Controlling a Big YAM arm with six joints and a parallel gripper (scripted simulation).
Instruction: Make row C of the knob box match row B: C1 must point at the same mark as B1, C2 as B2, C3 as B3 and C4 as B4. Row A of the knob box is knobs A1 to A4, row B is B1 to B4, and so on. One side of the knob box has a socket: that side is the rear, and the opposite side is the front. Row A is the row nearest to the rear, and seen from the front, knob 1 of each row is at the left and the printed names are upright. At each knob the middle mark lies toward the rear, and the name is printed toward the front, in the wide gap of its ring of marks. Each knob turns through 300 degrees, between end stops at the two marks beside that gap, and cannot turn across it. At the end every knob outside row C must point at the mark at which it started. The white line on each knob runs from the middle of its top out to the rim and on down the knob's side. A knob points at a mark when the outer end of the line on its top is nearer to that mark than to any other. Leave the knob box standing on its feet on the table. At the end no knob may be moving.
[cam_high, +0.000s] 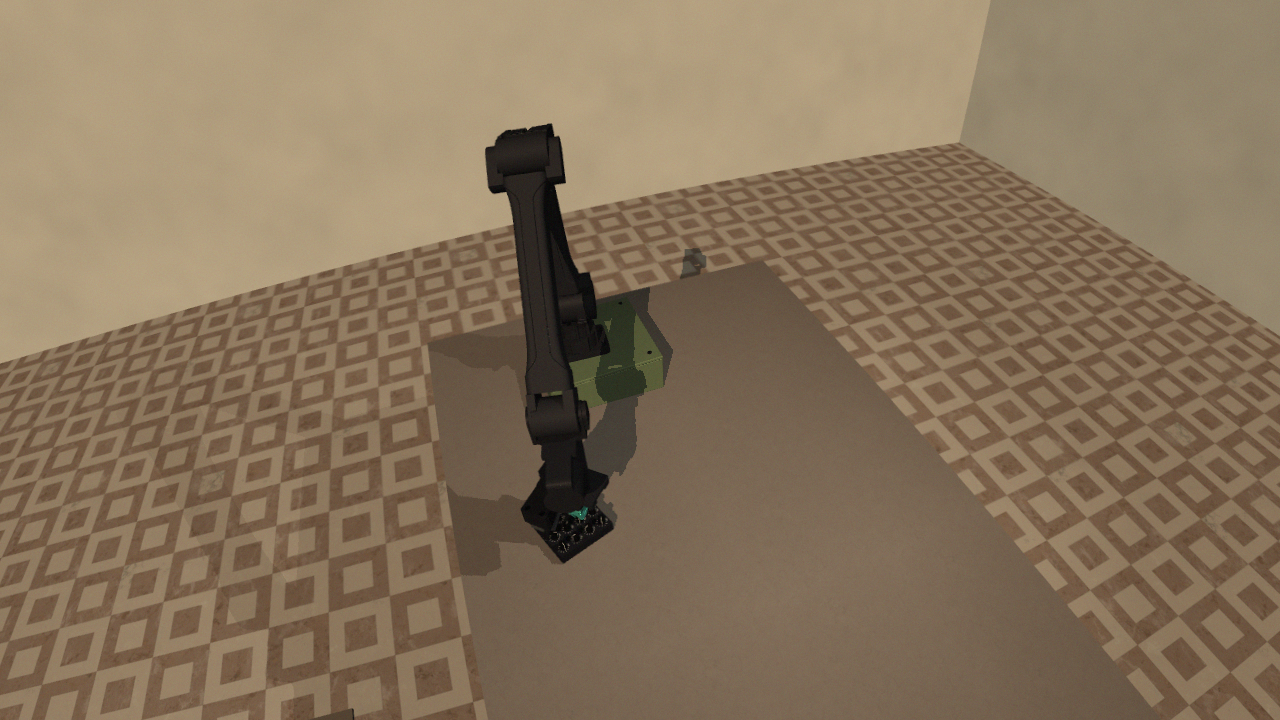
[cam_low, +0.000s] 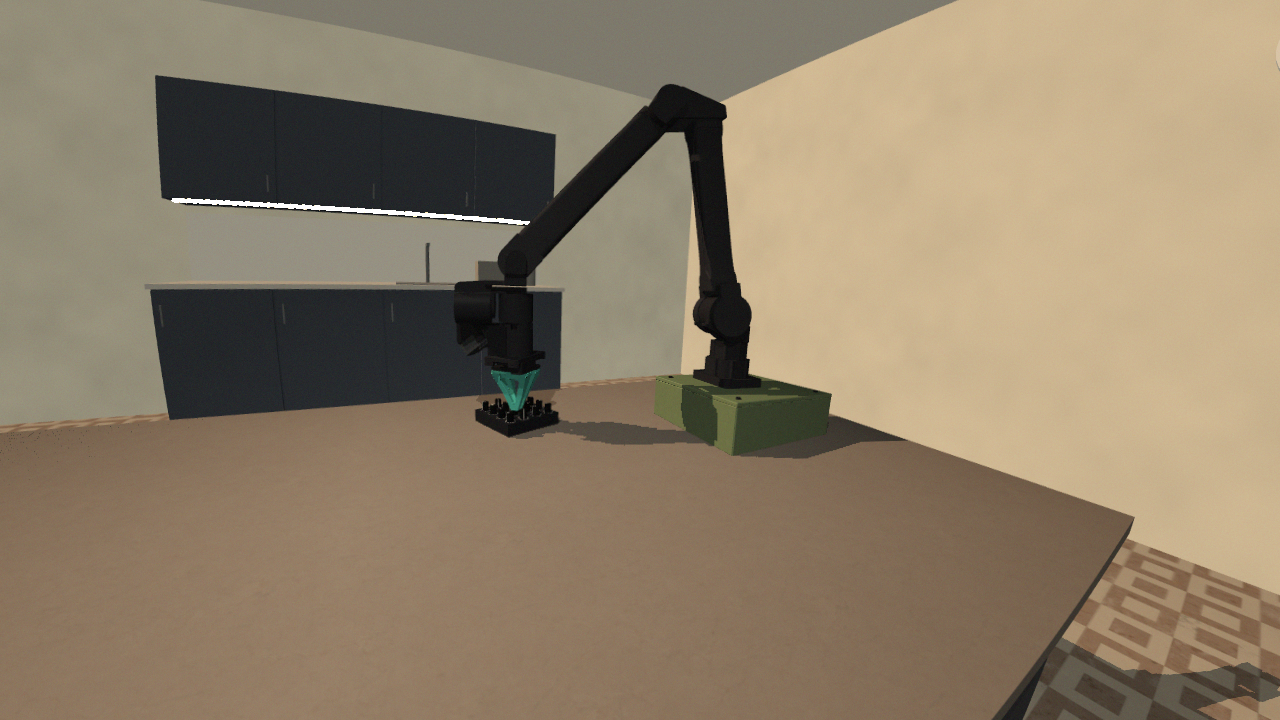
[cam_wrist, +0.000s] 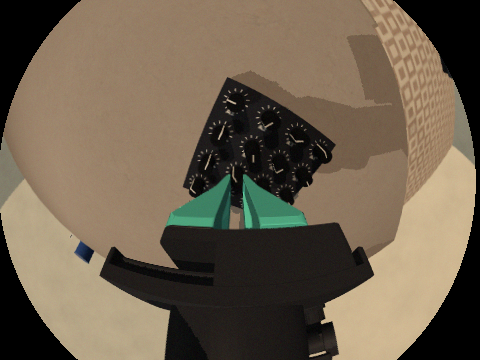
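Dark blue upper cabinets (cam_low: 214, 147) and lower cabinets (cam_low: 331, 349) line the far wall at the left of my exterior feed, with a thin faucet (cam_low: 427, 261) rising from the counter. Next comes the black knob box (cam_high: 590, 543) (cam_low: 510, 428) (cam_wrist: 222, 107), on the table (cam_high: 760, 537) (cam_low: 447, 555) (cam_wrist: 125, 100), directly beneath my gripper (cam_high: 580, 514) (cam_low: 517, 409) (cam_wrist: 237, 176). I have its teal fingers pointing down among the knobs, jaws clenched on an inner knob (cam_wrist: 236, 172). From the wrist, the box sits at a slant; I can see white lines pointing various ways on the knobs ahead of the fingers, but the printed names are too small to read, and the fingers partly cover the nearest ones. The black arm (cam_high: 541, 295) (cam_low: 590, 192) climbs rightward from the gripper, bends at a high elbow and drops to a green base box (cam_high: 626, 385) (cam_low: 778, 425), well apart from the knob box. Farther right, past the table edge, I see patterned floor (cam_high: 179, 537) (cam_low: 1190, 600) (cam_wrist: 425, 110).
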